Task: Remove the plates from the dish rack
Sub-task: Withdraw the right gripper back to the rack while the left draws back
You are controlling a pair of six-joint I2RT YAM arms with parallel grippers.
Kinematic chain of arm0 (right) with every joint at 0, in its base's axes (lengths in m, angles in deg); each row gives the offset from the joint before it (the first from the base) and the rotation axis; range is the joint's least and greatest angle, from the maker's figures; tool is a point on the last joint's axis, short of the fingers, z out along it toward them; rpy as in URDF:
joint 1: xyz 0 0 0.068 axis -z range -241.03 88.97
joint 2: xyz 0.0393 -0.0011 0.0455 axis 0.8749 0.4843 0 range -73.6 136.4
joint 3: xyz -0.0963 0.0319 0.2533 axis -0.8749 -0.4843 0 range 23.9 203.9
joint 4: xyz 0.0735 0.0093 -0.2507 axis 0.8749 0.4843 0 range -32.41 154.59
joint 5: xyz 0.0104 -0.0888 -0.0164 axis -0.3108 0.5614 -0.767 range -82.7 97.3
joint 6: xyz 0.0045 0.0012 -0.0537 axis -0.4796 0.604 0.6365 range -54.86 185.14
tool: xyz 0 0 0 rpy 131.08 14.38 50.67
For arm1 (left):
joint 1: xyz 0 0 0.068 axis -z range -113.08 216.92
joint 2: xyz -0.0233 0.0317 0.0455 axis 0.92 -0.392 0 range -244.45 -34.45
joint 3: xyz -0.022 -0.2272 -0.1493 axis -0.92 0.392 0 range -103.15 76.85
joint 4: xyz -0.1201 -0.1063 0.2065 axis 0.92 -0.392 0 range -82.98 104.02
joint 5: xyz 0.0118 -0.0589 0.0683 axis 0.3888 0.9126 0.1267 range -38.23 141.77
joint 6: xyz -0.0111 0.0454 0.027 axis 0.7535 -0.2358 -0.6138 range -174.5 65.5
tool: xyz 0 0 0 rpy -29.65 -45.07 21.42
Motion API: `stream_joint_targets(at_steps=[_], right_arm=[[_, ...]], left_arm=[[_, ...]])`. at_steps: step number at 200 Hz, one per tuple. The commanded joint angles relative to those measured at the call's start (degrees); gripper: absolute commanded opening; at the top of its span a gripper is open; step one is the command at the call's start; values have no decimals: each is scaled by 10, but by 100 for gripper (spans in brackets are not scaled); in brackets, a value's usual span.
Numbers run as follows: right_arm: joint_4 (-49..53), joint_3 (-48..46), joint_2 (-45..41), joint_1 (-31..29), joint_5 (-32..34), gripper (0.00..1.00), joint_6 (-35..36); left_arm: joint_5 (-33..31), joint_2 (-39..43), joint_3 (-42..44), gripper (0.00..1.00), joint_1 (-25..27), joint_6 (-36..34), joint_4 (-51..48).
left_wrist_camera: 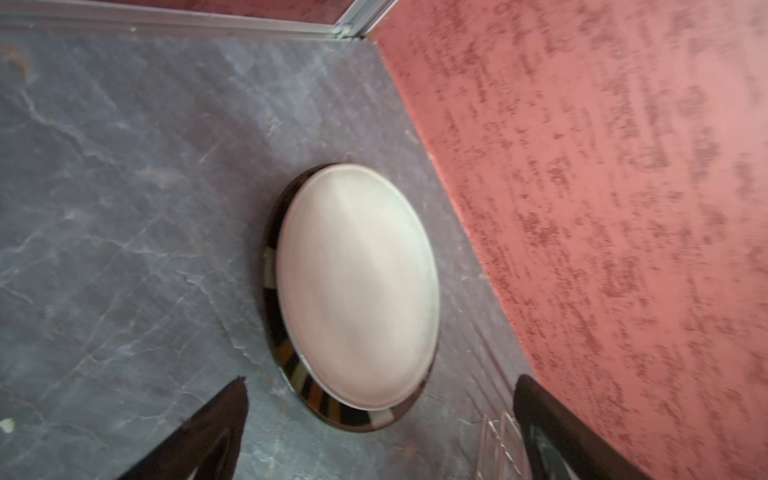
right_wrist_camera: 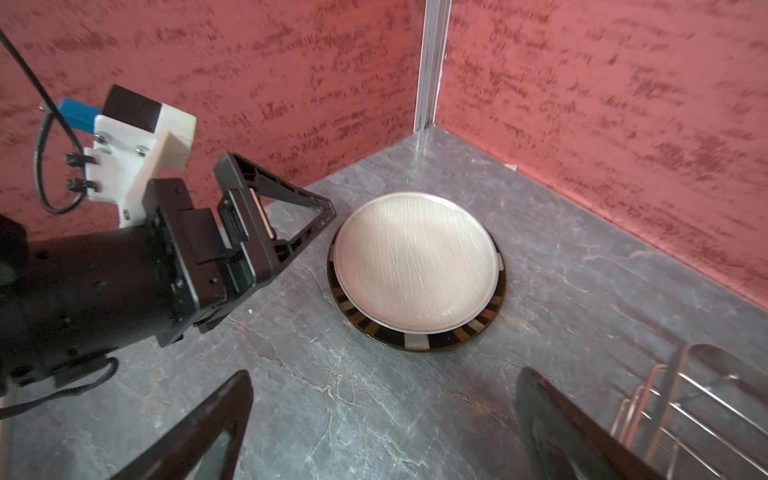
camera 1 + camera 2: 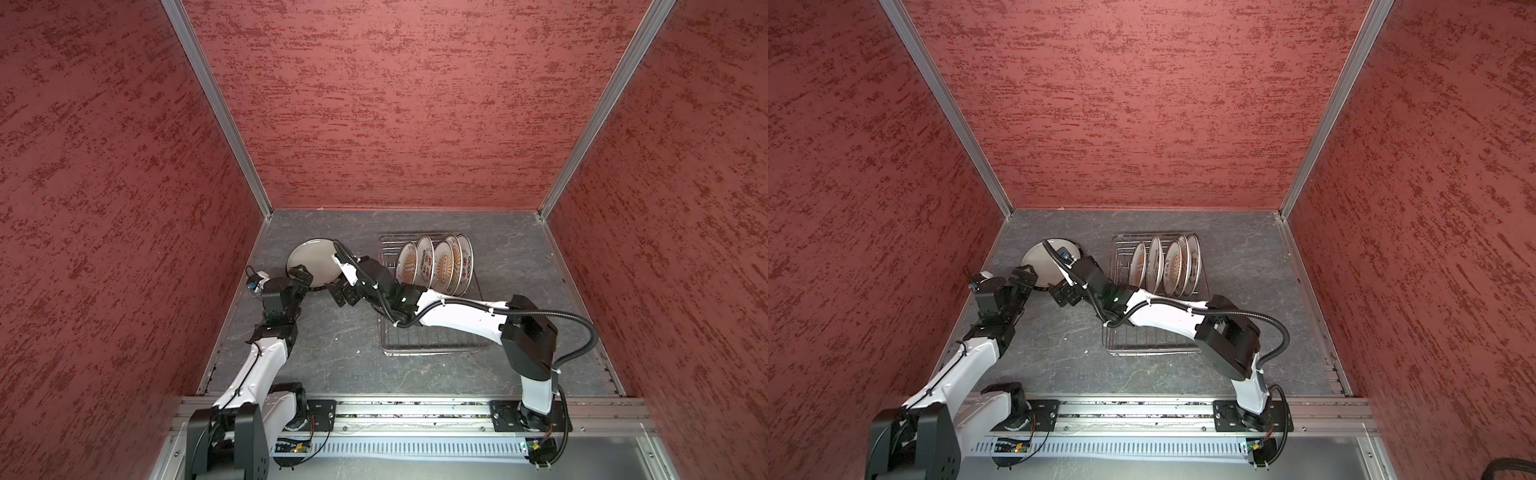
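Workspace seen from above and from both wrists. The off-white plate point(image 2: 415, 262) lies face up on top of the striped plate point(image 2: 417, 343), whose dark rim shows around it. The two form a flat stack on the table point(image 3: 332, 353), near the far left corner and to the left of the rack point(image 3: 415, 338). A row of patterned plates point(image 3: 442, 270) stands on edge in the far half of the rack, leaning between the prongs. The near half of its grid base is bare where the right arm does not cover it. The left gripper point(image 1: 382, 380) is at the near left edge of the stack. Its jaws are spread wide and empty, the fingertips well above the plates and not touching them. The right gripper point(image 2: 386, 374) reaches across the rack's left side and hangs over bare table between stack and rack. Its jaws are likewise fully apart and hold nothing. Both wrist views face the stack.
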Motion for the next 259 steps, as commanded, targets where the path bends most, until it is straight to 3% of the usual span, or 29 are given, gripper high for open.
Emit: stream_joint_targets(at_steps=[1,55,100,126,165,204,243,259], right_arm=[[-24,-36,-51,-8,56,99,-12],[-96,-207,-224,-8,83,99,-60],[-119,-307,-352,-8,149,99,-36],[-138,-362,-410,-7,171,99,-29],[-117,-411,-483,11,200,99,-28],[-62,-411,-517,72,182,99,-51],[-8,-390,-517,156,101,99,-95],[-5,-391,-520,186,71,99,-114]], left_arm=[[13,39,4,99,17,-16,-37],[46,147,19,99,89,-30,-30],[40,169,12,99,223,-76,31],[48,170,51,100,294,-95,139],[-2,143,68,99,408,-119,224],[-106,81,39,99,542,-189,262],[-59,16,19,99,578,-208,314],[-111,13,38,100,610,-235,364]])
